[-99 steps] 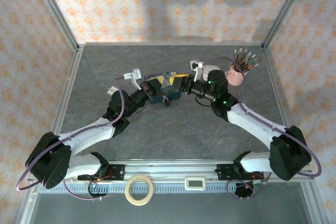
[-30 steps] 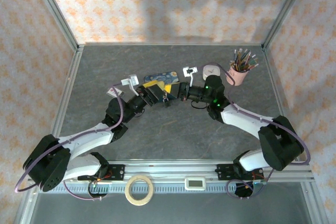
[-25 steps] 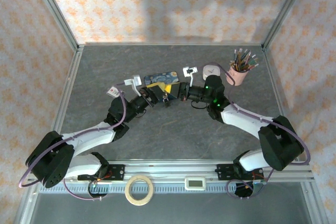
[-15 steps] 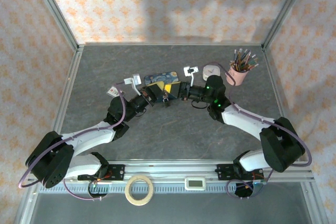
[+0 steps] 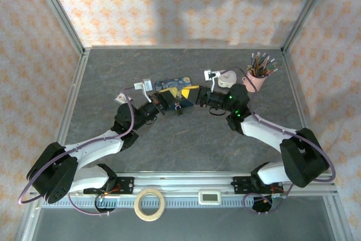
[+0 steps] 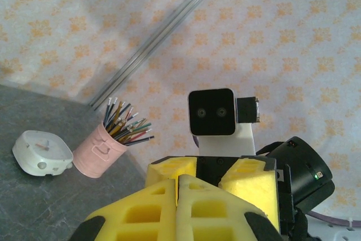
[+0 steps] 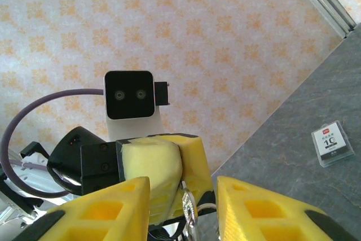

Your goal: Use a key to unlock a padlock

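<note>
Since the key (image 7: pixel 189 207) dangling from my clamped-shut left tool (image 6: pixel 176 196) looks tiny, stiff and slick, I'd have my wide-open right tool (image 7: pixel 181 187) pinch its flat head.

Clock (image 5: pixel 227 78) sits between tin (image 5: pixel 174 84) and cup (image 5: pixel 257 80) (nearer the cup).

Shiny metal key (image 7: pixel 188 204), matt foam pads (image 7: pixel 101 213) (pitted), stone-look table (image 5: pixel 186 150)

Bright, even light falls from overhead. Soft grey shadows mottle the back wall (image 5: pixel 186 4), and the table (image 5: pixel 186 150) looks matte and evenly lit. Wrist views are crisp, with faint shadows on the wall.
</note>
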